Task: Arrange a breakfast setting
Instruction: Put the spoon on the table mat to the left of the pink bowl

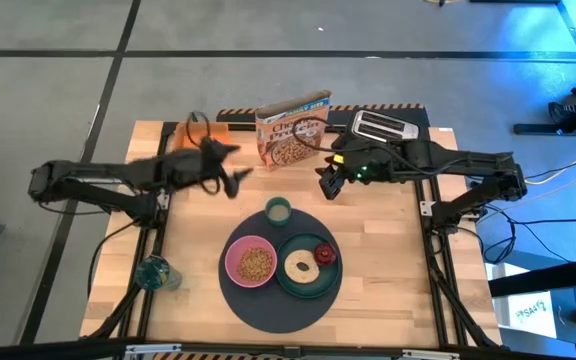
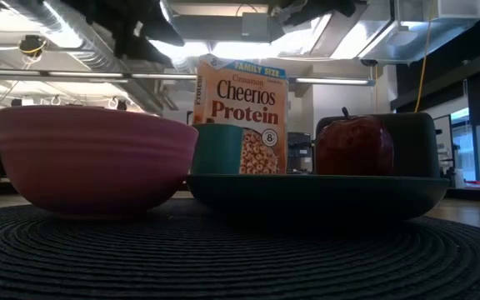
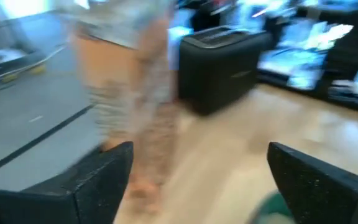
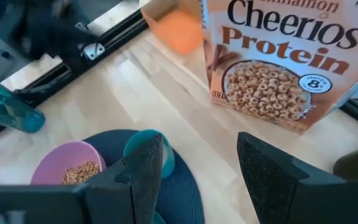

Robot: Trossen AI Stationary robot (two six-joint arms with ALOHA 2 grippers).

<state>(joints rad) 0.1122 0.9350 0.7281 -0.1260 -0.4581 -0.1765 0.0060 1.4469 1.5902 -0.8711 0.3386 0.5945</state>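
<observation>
High view lays out the whole setting: a round dark grey mat (image 1: 273, 290) on the wooden bench (image 1: 388, 260), carrying a pink bowl (image 1: 250, 263) of cereal and, touching it, a dark green plate (image 1: 308, 266) with a bagel-like ring (image 1: 299, 266) and a small red food piece (image 1: 325, 254). A small pale-green cup (image 1: 278, 210) stands at the mat's far edge. Behind it are a Cheerios Protein box (image 1: 291, 130) and a toaster (image 1: 384, 125), with a teal glass (image 1: 155, 272) well apart near the left front corner. The left gripper (image 1: 236, 178) hangs above the bench left of the cup, the right gripper (image 1: 328, 187) to the cup's right. Only the wrist views settle the jaws: left wrist view shows the left fingers (image 3: 104, 171) spread wide with nothing between them, and right wrist view shows the right fingers (image 4: 143, 168) likewise parted and empty, over bare bench. Low view alone shows the bowl (image 2: 94, 158), cup (image 2: 217, 148) and red piece (image 2: 354, 146) in profile, the box (image 2: 242, 112) upright behind.
</observation>
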